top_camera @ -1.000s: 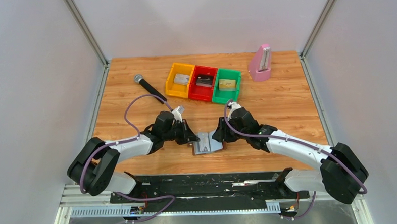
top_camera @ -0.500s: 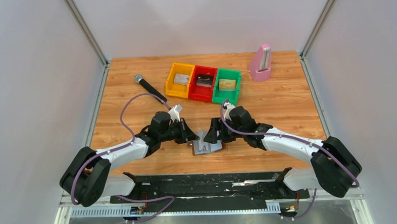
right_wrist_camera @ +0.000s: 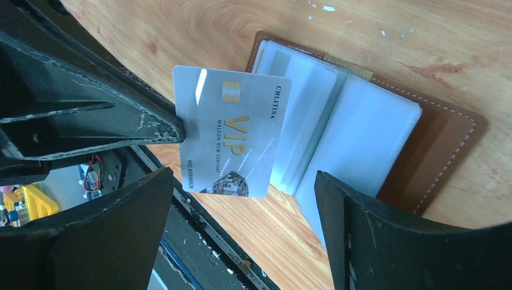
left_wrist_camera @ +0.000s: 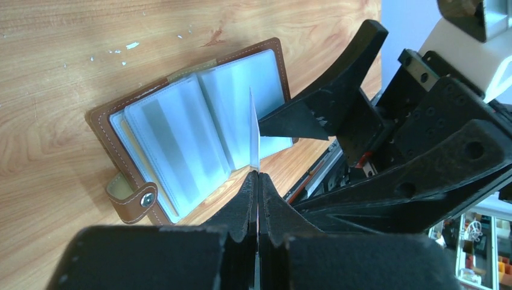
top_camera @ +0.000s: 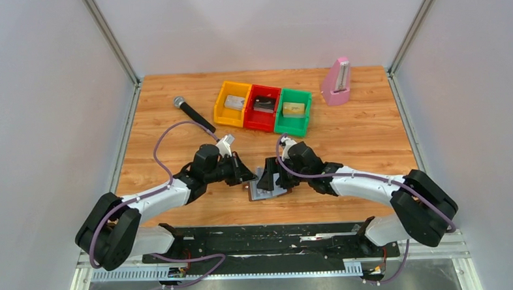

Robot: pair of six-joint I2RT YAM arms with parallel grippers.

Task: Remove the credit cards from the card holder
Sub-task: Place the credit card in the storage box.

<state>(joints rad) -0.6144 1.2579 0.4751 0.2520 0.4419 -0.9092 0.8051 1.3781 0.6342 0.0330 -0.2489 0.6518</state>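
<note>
**Desk:** What has your left side got?

**Me:** My left gripper (left_wrist_camera: 258,181) is pressed together on one edge of a silver card (right_wrist_camera: 232,140) with a chip and gold VIP lettering on its face. I hold it standing on edge over the open card holder (left_wrist_camera: 175,133). I can't tell whether its lower corner touches the sleeves.

**Desk:** And the right?

**Me:** My right gripper (top_camera: 268,176) is spread wide, one finger on each side of the card. Neither touches it as far as I can see. In the overhead view it faces the left gripper from 3 o'clock.

**Desk:** Where is the holder itself?

**Me:** It lies flat on the surface (top_camera: 371,140) at 6 o'clock, under the two grippers. The brown cover is down, the pale blue sleeves are fanned open, and the snap tab (left_wrist_camera: 131,196) sticks out at one side.

**Desk:** Further out?

**Me:** At 12 o'clock from the holder there is a row of three: a yellow bin (top_camera: 232,103), a red bin (top_camera: 263,108) and a green bin (top_camera: 293,111), side by side. A microphone (top_camera: 190,112) lies at 11 o'clock. A pink metronome (top_camera: 336,81) stands at 1 o'clock, near the far edge.
</note>
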